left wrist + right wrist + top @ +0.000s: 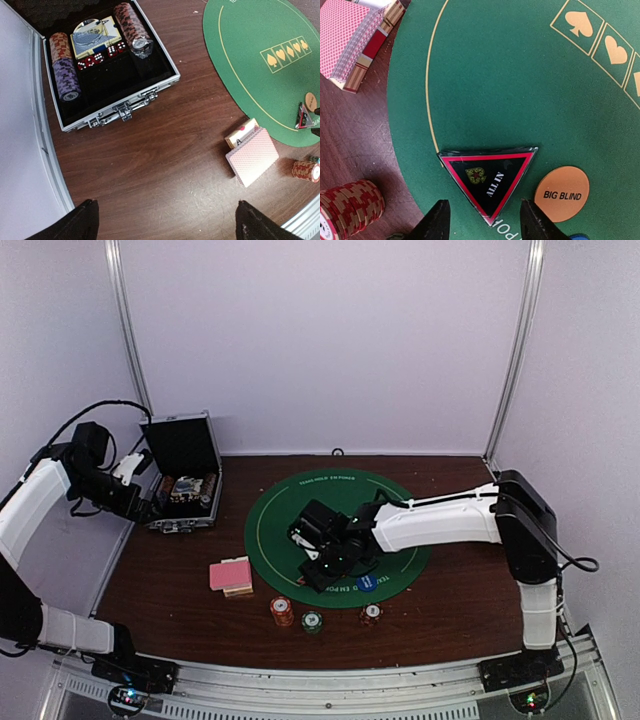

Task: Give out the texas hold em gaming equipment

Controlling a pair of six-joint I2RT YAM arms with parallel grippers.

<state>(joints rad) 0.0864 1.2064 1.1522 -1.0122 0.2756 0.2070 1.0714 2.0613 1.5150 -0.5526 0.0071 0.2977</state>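
My right gripper [485, 220] is open low over the green mat [520, 75], its fingertips either side of the lower corner of the red-edged "ALL IN" triangle [490, 180], which lies on the mat. An orange "BIG BLIND" disc [562, 193] lies just right of it, and a blue disc [367, 583] is by the mat's near edge. The pink-backed cards [230, 573] sit on the table left of the mat, also in the left wrist view [252, 156]. Three chip stacks [282, 611] [312, 621] [371, 615] stand in front. My left gripper [165, 225] is open and empty, above the table beside the case.
The open black silver-edged case [120, 107] stands at the back left, holding chip rows, dice and a card deck. A metal frame rail [300, 680] runs along the near table edge. White walls close the sides and back.
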